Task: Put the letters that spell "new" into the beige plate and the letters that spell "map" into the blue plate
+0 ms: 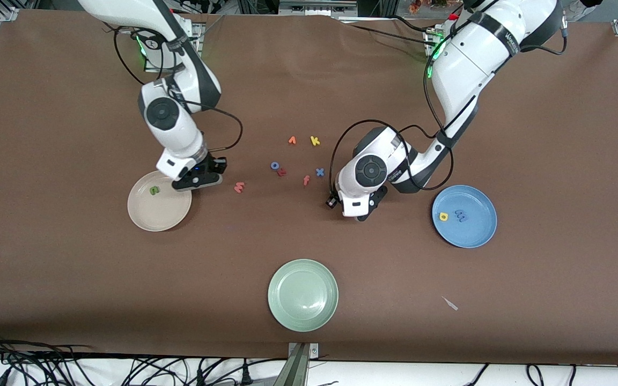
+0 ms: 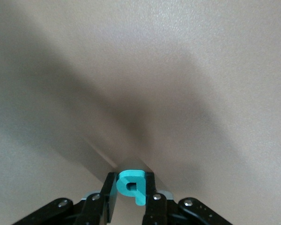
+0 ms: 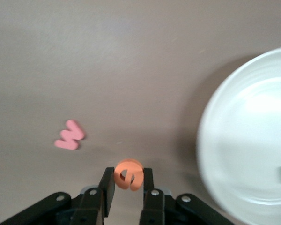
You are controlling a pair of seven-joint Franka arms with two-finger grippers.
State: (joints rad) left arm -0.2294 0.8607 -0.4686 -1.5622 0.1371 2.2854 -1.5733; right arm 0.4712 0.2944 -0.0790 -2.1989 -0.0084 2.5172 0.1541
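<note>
Right gripper (image 3: 128,185) pinching small orange foam e (image 3: 129,174) beside round beige plate (image 1: 142,217); left gripper (image 2: 131,194) clamping teal foam letter (image 2: 131,184), well apart from round blue plate (image 1: 480,236). Best carried level, released low over plate centres, clear of rims.

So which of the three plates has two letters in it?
The blue plate, toward the left arm's end: it holds a yellow p and blue m. The beige plate holds one, the green plate none.

Brown table (image 1: 73,279): plates (image 1: 303,295), scattered letters (image 1: 315,141)
</note>
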